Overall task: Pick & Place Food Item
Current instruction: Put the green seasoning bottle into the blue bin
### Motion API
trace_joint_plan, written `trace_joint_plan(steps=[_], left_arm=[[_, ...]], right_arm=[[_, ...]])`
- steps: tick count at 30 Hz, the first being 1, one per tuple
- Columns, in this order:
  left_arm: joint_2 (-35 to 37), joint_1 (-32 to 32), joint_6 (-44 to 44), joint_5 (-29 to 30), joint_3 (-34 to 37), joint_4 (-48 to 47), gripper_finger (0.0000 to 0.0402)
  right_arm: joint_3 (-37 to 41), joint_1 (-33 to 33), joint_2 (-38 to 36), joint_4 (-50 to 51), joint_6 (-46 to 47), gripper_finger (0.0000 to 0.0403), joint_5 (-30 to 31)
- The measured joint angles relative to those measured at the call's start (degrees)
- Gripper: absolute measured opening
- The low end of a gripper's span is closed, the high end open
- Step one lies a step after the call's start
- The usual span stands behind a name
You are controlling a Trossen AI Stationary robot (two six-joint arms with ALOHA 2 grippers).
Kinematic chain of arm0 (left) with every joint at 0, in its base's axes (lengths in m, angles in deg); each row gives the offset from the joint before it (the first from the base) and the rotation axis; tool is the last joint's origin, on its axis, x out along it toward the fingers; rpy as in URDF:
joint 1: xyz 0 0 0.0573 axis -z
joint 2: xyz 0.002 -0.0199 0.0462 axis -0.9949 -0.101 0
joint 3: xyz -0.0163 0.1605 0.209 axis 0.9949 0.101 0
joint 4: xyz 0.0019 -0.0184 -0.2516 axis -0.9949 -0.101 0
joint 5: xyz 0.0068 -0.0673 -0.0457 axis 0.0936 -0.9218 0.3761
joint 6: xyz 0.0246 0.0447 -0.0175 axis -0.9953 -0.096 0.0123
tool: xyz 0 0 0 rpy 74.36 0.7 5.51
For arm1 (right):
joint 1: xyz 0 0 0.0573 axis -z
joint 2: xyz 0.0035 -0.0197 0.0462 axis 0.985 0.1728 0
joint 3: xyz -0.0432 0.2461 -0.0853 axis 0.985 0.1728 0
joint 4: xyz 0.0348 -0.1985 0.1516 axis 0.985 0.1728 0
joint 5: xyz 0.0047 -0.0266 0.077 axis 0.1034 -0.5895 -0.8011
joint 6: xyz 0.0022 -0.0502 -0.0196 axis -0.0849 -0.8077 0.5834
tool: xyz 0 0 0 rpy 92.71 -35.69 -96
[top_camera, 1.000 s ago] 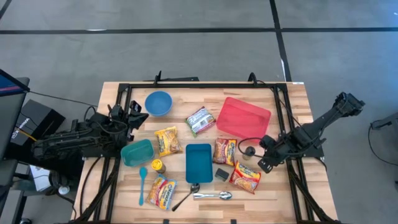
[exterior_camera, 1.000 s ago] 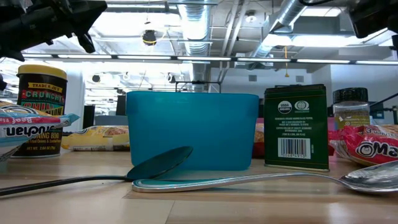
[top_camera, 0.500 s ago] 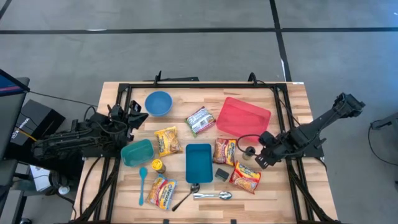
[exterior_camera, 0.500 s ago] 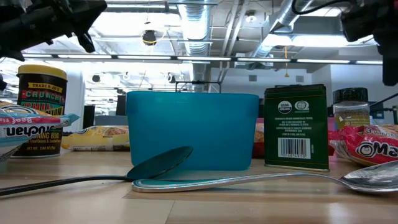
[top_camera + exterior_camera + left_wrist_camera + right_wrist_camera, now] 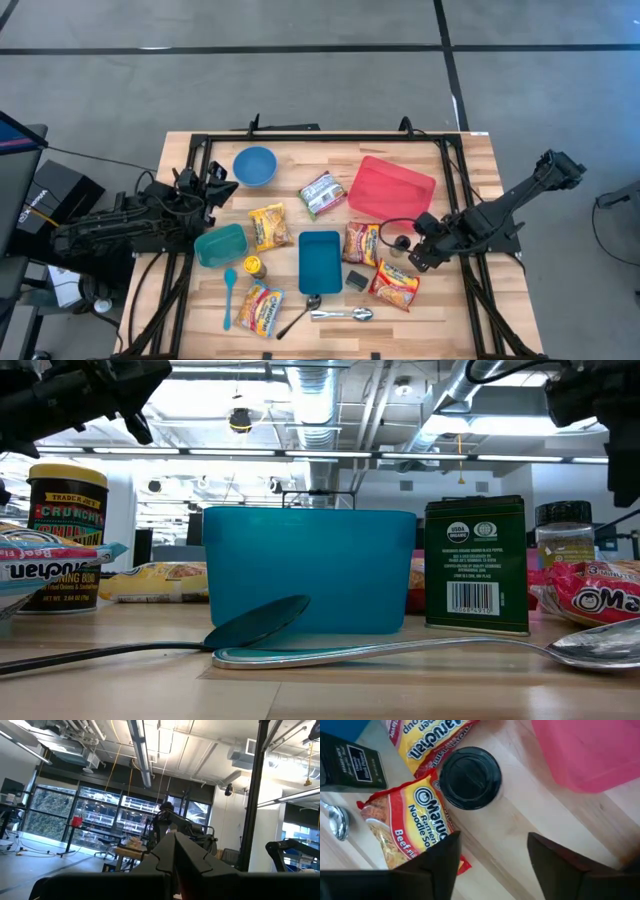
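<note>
My right gripper (image 5: 492, 855) hangs open above the table's right part, pointing steeply down, with nothing between its fingers. Below it stand a black-lidded jar (image 5: 470, 777) and a red and yellow ramen packet (image 5: 405, 827), which lies flat on the wood. In the high view the gripper (image 5: 418, 256) is just right of the jar (image 5: 401, 243) and above the packet (image 5: 394, 283). A second ramen packet (image 5: 361, 243) lies left of the jar. My left gripper (image 5: 175, 851) is shut and raised at the table's left edge (image 5: 213, 186), pointing up into the room.
A pink tray (image 5: 391, 189) lies at the far right, a teal box (image 5: 320, 262) in the middle, and a black tin (image 5: 357, 280) beside it. There are also a blue bowl (image 5: 255, 166), a teal bowl (image 5: 220, 245), more packets (image 5: 267, 226) (image 5: 322, 194) (image 5: 261, 307), and spoons (image 5: 345, 314) at the near edge.
My right gripper has opened and tipped further downward, shifting slightly toward the jar. In the low view one of its fingers now hangs lower at the upper right. Nothing on the table has moved.
</note>
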State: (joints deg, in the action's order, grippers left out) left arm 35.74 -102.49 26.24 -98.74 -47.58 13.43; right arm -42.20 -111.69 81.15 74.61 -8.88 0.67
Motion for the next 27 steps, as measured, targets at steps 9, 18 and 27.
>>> trace_joint_plan(steps=[9, 18, 27], left_arm=[[0.0, 0.0, 0.0, 0.0, 0.0, 0.0, 0.0003], [0.0, 0.0, 0.0, 0.0, 0.0, 0.0, 0.0003], [0.0, 0.0, 0.0, 0.0, 0.0, 0.0, 0.0003]], right_arm=[[0.0, 0.0, -0.1, -1.0, -2.3, 0.0242, 0.7], [0.0, 3.0, -0.1, -2.0, -2.4, 0.0241, 3.2], [0.0, 5.9, 0.0, -4.6, -5.7, 0.0241, 3.1]])
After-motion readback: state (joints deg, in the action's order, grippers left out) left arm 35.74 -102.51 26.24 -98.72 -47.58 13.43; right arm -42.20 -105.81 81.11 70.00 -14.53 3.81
